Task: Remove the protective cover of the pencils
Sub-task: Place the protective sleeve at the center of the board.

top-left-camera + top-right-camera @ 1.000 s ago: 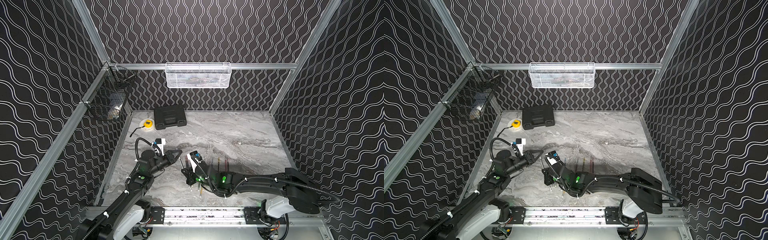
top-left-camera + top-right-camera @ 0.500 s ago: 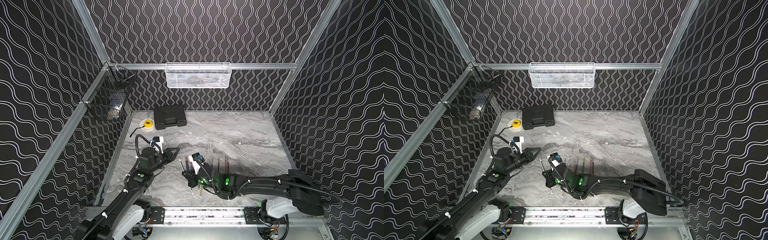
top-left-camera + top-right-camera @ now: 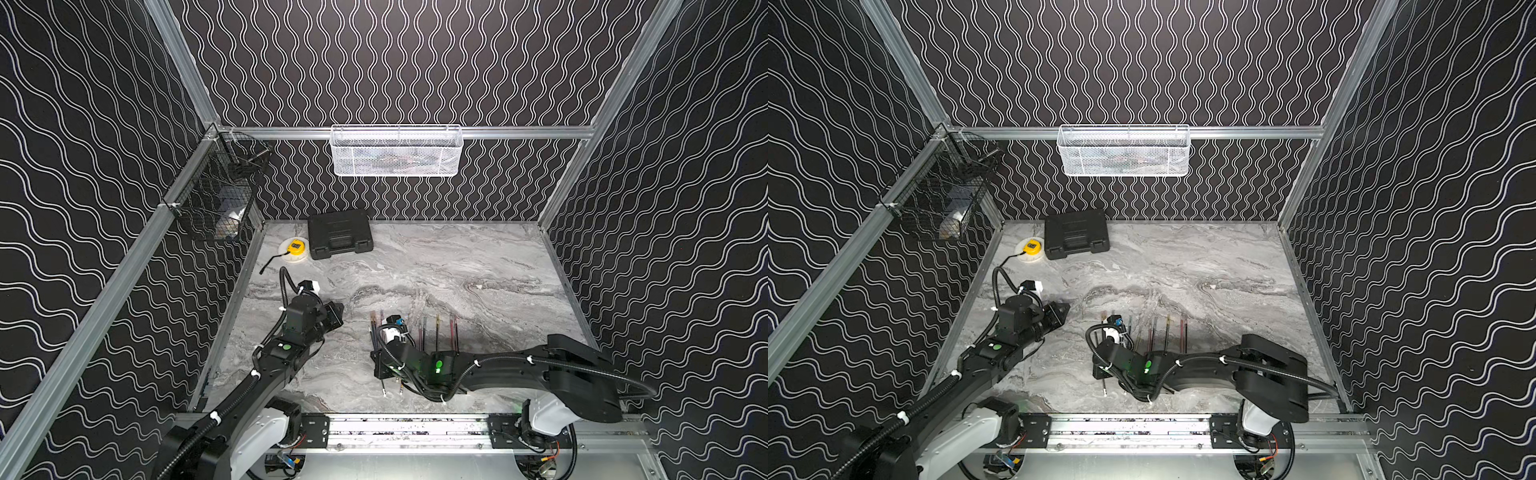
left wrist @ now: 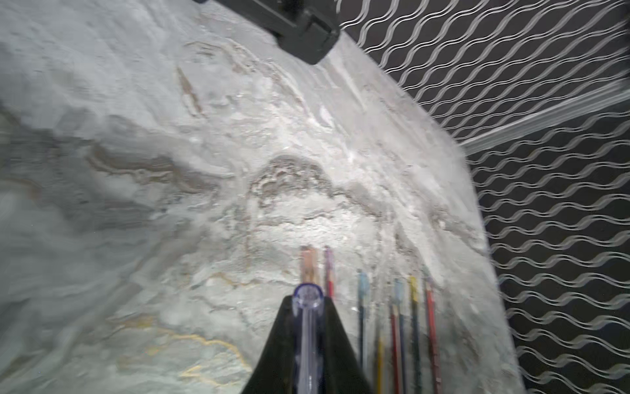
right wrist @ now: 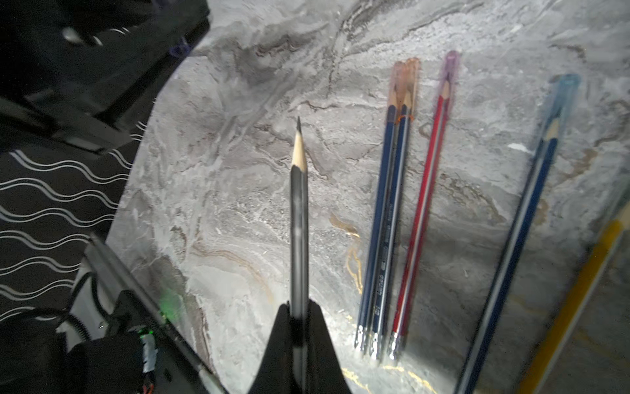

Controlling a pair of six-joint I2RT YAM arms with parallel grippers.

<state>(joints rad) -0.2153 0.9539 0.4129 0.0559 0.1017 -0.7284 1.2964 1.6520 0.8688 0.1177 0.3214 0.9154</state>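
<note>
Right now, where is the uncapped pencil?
In the right wrist view, the uncapped black pencil is clamped in the right end effector, beside the two blue pencils at the left end of the pencil row.

In both top views the right arm hides part of the pencils at lower centre; what the white basket at upper centre holds is too small to tell.
</note>
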